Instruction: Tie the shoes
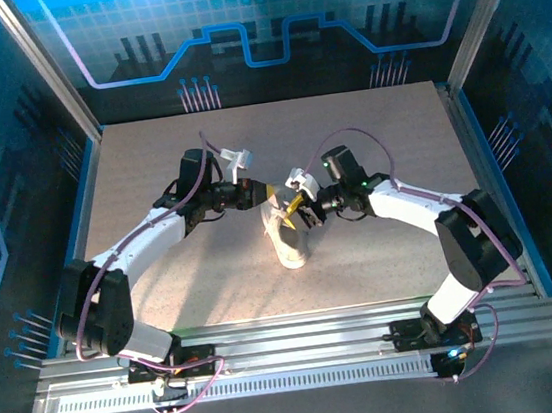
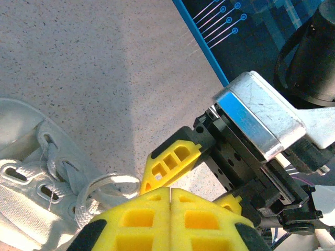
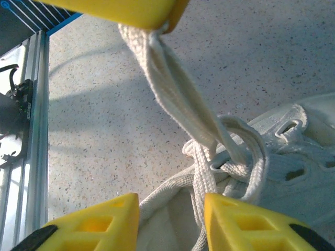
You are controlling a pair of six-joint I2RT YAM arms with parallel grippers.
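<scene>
Shoe [image 1: 287, 240] at centre of surface [image 1: 152, 181], between both arms. Left claw [image 2: 170, 196] clamped tight on a lace [image 3: 178, 99], drawn taut from shoe. Right claw [image 3: 171, 204] parted, holding nothing, at shoe's opening.

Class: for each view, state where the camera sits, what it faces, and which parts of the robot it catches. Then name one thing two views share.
Top external: high behind the robot, looking down on the table; the left arm and right arm show.
Left wrist: on the left arm, facing the sneaker; its shut left gripper shows.
Right wrist: on the right arm, facing the lace; its open right gripper shows.
All share the sneaker.
</scene>
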